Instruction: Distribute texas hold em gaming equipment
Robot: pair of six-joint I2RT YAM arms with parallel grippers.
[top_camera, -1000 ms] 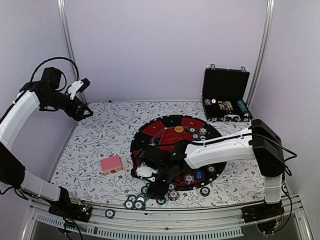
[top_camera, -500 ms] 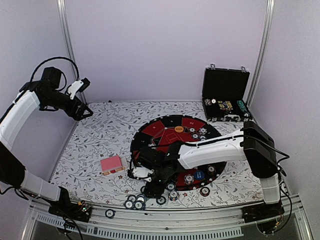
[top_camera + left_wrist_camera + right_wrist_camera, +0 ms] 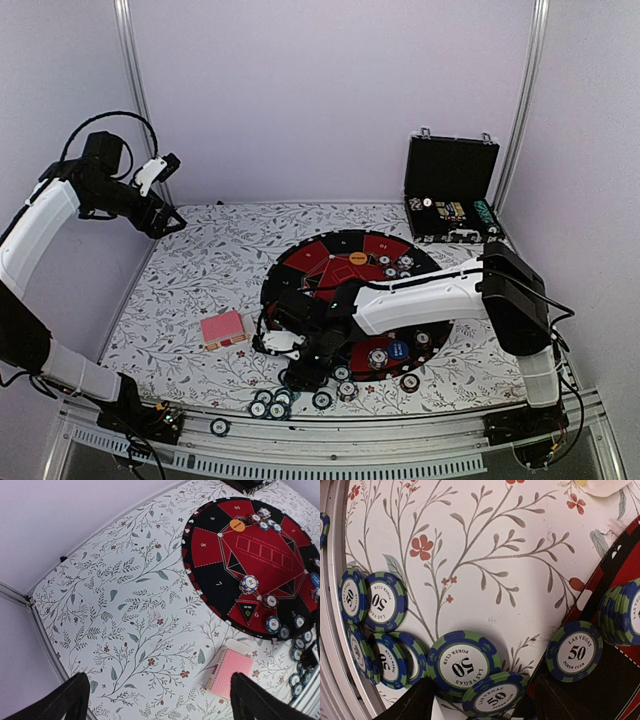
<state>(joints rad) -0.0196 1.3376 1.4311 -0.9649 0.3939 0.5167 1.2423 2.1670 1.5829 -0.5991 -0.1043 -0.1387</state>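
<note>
Straddling two blue-green poker chips (image 3: 465, 665), the right pincer (image 3: 480, 705) gapes, possibly touching.

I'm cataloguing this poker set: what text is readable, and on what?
"LAS VEGAS 50 POKER CLUB": blue-green poker chip, likewise on neighbouring chips.
"8": red sector of the round mat.
"7": black sector beside it.
Orange button disc: print too small.
Mat's centre lettering: blurred.

A pink-backed card deck (image 3: 223, 329) lies flat on the floral cloth (image 3: 220, 270) left of the round mat (image 3: 310, 258), blue-and-green "50" poker chips (image 3: 462, 665) lie flat and overlapping at the near edge, and stacked chips (image 3: 378, 357) and an orange button disc (image 3: 358, 258) sit on the mat.
</note>
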